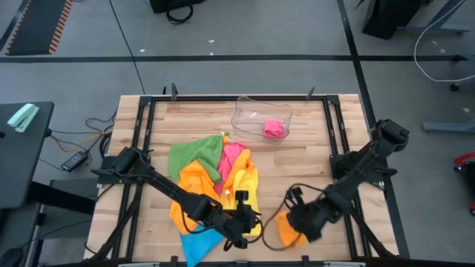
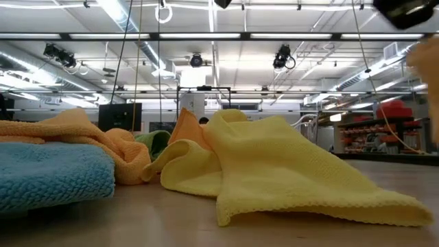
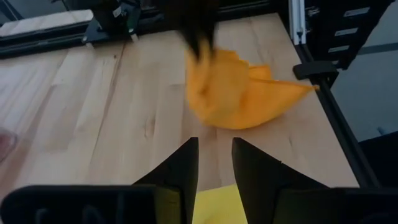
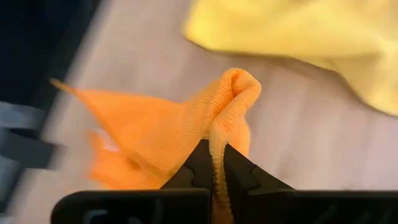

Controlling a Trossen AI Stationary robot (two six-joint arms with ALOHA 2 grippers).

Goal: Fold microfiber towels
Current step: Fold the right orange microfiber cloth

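The wooden butcher-block table (image 1: 312,159) sits in a black metal frame (image 1: 141,126) on a grey floor (image 1: 245,74), which a dark line crosses at 12 o'clock of the table. A black side table (image 1: 22,159) stands at 9 o'clock with loose cables (image 1: 89,133) trailing beside it, and a striped orange-and-black mat (image 1: 37,26) lies toward 11 o'clock. Across the table in the low view, long fluorescent ceiling lights (image 2: 206,36) run over a big open hall, with a dark monitor (image 2: 120,116) at 10 o'clock and red shelving (image 2: 384,134) at 3 o'clock.
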